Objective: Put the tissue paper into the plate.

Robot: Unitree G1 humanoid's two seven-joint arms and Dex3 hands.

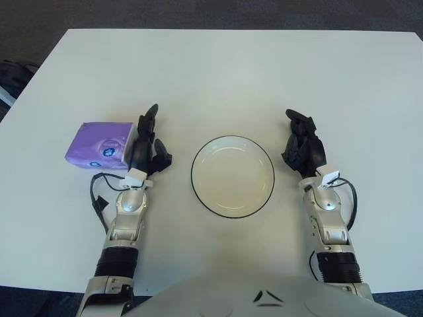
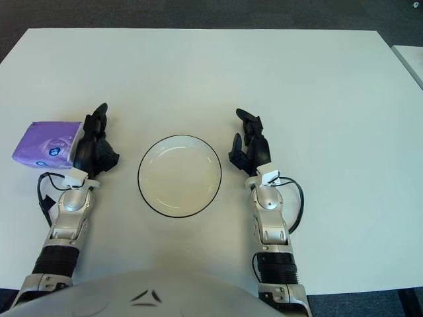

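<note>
Two hands flank the empty plate (image 1: 232, 176): the left hand (image 1: 147, 146), fingers loosely spread and gripping nothing, sits just right of the tissue pack (image 1: 101, 145), far nearer it than the open, idle right hand (image 1: 303, 146).

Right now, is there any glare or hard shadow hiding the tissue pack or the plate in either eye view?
Left eye view: even light, no glare on the plate; the tissue pack is clear, with the left hand against its right edge. Right eye view: the same soft light, only faint shadows under the right hand and the table evenly lit.
</note>
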